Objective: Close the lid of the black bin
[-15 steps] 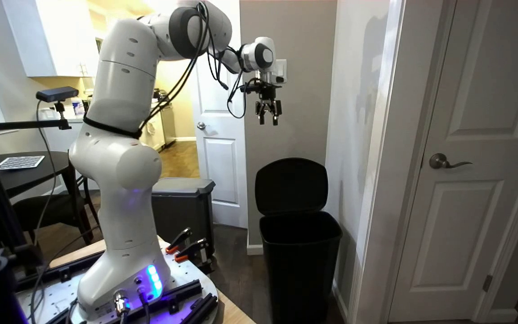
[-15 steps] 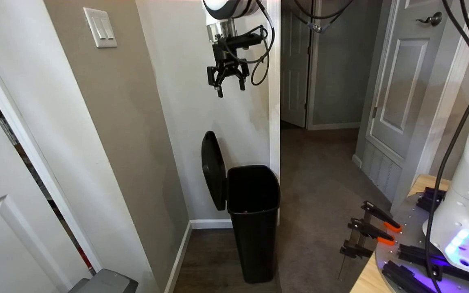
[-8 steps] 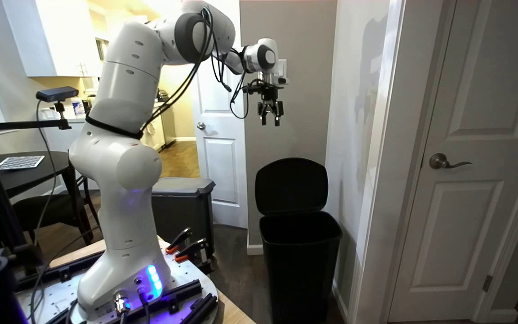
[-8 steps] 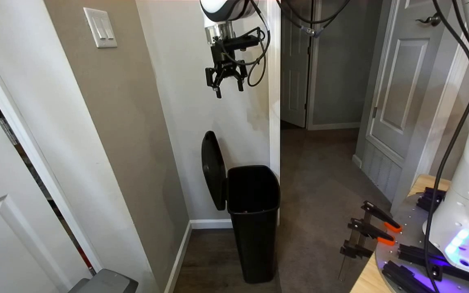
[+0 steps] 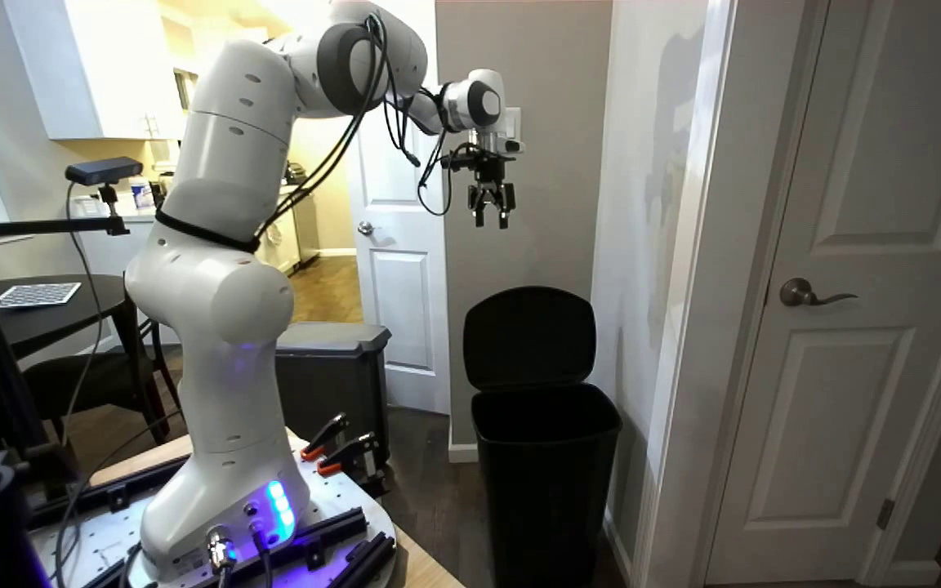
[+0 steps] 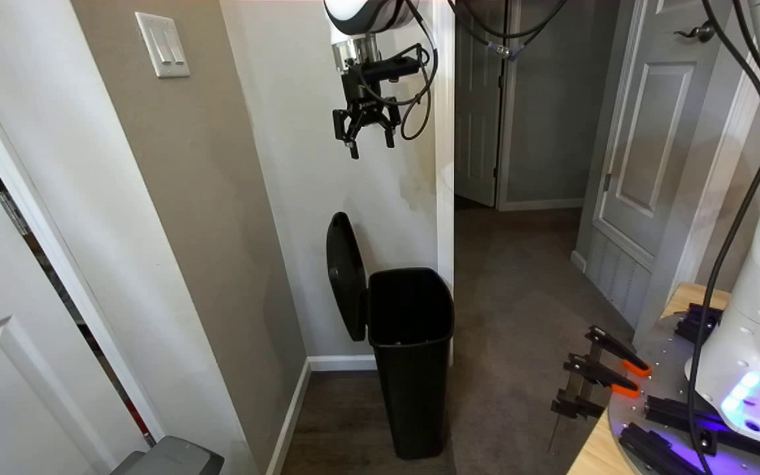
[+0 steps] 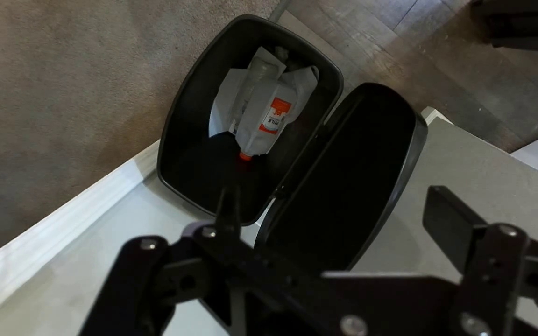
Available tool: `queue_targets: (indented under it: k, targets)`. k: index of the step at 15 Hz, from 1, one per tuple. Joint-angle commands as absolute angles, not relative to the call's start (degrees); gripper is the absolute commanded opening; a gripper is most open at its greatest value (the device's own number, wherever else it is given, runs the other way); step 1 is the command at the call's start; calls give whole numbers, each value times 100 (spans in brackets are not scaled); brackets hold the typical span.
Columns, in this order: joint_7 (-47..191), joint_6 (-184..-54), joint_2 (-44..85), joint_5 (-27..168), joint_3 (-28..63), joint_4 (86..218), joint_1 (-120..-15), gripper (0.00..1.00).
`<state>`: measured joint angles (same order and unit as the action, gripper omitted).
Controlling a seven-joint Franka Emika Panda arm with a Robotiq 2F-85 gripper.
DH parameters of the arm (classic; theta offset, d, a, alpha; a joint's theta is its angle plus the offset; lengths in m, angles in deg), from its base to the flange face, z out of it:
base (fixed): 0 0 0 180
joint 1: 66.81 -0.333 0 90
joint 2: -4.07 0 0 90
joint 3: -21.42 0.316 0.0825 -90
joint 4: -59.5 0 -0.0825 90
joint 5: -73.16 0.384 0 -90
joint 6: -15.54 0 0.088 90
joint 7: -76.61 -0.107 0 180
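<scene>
Low in the wrist view my fingers point(image 7: 449, 228) gape wide, empty, and the lid point(image 7: 343, 177), right of centre, looks light and stiff, so I'd pinch its free edge.

Upper middle in my wrist view I see a milk jug point(image 7: 262, 112) with a red cap point(image 7: 245, 157). In an exterior view I note a light switch point(image 6: 163, 45) upper left and orange-tipped clamps point(image 6: 594, 371) lower right; in an exterior view, a dark table point(image 5: 37, 324) far left, a grey-topped box point(image 5: 332, 377) left of centre, a white door point(image 5: 867, 269) far right.
</scene>
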<state>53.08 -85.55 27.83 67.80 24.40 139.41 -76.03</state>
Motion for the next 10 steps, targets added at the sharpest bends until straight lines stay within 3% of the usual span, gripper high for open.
queue_targets:
  k: [1,10]
  targets:
    - [5380,-8308,3073,6825,2391,13545,-7645,100]
    - [5070,-7643,5173,7200,2204,11005,-7630,100]
